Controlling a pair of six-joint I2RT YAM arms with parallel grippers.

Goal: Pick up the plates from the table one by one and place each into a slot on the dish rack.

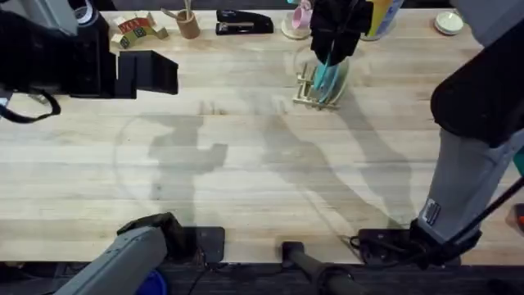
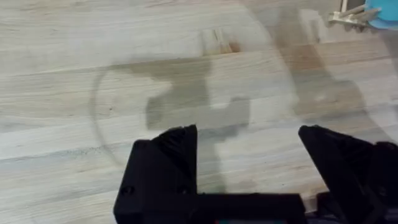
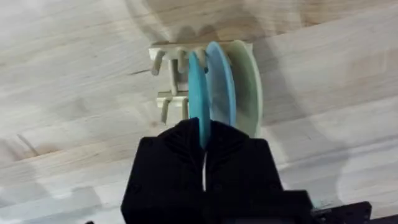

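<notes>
The right gripper (image 1: pixel 332 51) hangs right over the dish rack (image 1: pixel 309 88), so from overhead I can't count its pegs or tell the plates (image 1: pixel 329 78) apart. Up close, the black fingers (image 3: pixel 180 149) cover the turquoise plate's (image 3: pixel 198 99) lower rim. The rack runs off the left wrist picture's corner (image 2: pixel 351 17). The left arm (image 1: pixel 65 53) looms dark and blurred.

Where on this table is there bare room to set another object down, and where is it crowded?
The table's whole middle is bare plank, from the dish rack down to the arm bases. It is crowded along the far edge: stapler, cup of sticks, and around the rack, where the right end effector grips the turquoise plate.
</notes>
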